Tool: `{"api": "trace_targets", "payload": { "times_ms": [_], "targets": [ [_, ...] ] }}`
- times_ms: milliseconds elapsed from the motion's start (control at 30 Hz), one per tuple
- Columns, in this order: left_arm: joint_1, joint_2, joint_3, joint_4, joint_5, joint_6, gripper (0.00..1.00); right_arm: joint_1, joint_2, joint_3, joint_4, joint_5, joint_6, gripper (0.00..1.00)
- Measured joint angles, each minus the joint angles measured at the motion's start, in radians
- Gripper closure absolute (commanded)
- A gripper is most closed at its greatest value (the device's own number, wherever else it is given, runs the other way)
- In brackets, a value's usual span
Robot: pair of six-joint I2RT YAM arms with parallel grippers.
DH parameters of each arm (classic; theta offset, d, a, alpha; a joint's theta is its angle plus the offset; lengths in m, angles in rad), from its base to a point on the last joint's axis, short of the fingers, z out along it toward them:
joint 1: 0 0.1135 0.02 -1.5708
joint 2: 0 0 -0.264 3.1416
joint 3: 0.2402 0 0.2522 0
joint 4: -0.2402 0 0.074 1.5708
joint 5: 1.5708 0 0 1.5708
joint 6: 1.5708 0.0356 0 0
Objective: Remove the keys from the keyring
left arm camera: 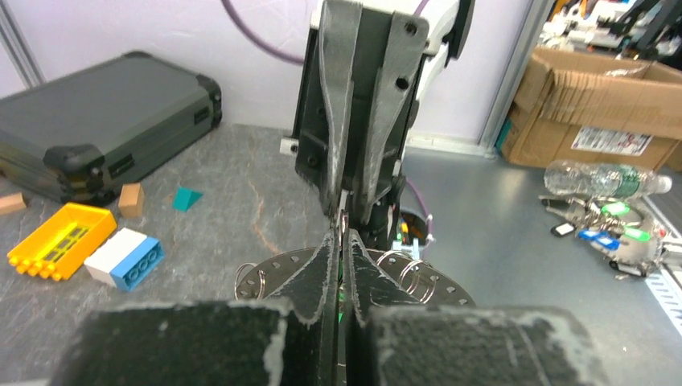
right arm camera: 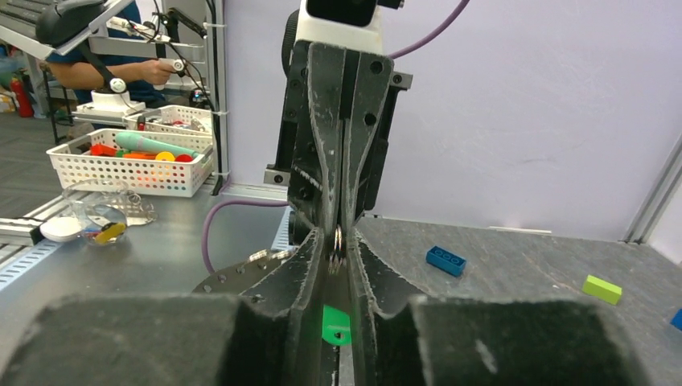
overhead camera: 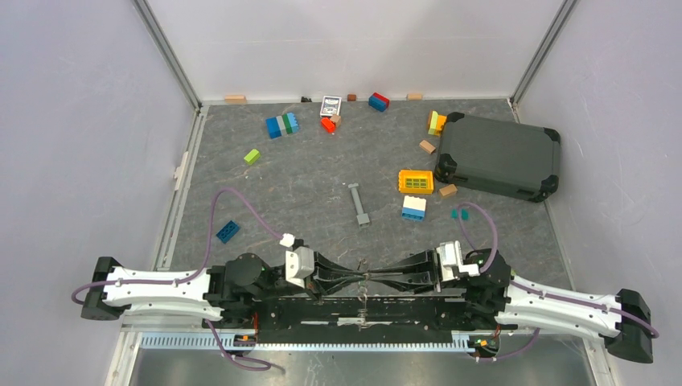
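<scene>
At the near edge of the mottled grey table (overhead camera: 306, 185), the left arm's black two-finger gripper (left arm camera: 341, 259) was clenched tight, meeting the other arm tip to tip. From the right wrist view it appeared to pinch the thin silver wire keyring (right arm camera: 338, 241) edge-on. The ring hung in the air between the two arms, above the black base rail (overhead camera: 362, 305), with the small silver metal keys (overhead camera: 363, 312) dangling under it. One key's green head (right arm camera: 336, 326) showed low in the gap between the right fingers. The right arm's black two-finger gripper (right arm camera: 338, 256) had its jaws a little parted around the ring, and whether they touched the wire could not be told. The step in hand looked to be working a key along the coil, so the left pinch needed to serve as the anchor: firm, level, not twisting. The right would do best to close on a single key rather than the bunch, then slide it round the coil in small moves, since a hard pull risked tearing the ring from the left grip.
</scene>
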Motion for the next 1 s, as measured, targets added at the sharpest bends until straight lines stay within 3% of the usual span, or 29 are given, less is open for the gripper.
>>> {"api": "trace_targets", "payload": {
  "times_ms": [100, 233, 400, 633, 1000],
  "targets": [
    [0.000, 0.006, 0.018, -0.070, -0.003, 0.006, 0.98, 0.000, -0.024, 0.010, -0.044, 0.006, -0.022, 0.63],
    [0.000, 0.019, 0.057, -0.173, -0.003, 0.016, 0.98, 0.000, -0.064, 0.038, -0.122, 0.026, -0.056, 0.57],
    [0.000, 0.055, 0.143, -0.317, -0.004, 0.056, 0.98, 0.000, -0.077, 0.121, -0.282, 0.053, -0.086, 0.58],
    [0.000, 0.134, 0.286, -0.526, -0.039, 0.108, 0.98, 0.000, -0.032, 0.283, -0.572, 0.094, -0.098, 0.67],
    [0.000, 0.253, 0.479, -0.812, -0.102, 0.177, 0.98, 0.000, 0.097, 0.413, -0.925, 0.118, -0.135, 0.67]
  ]
}}
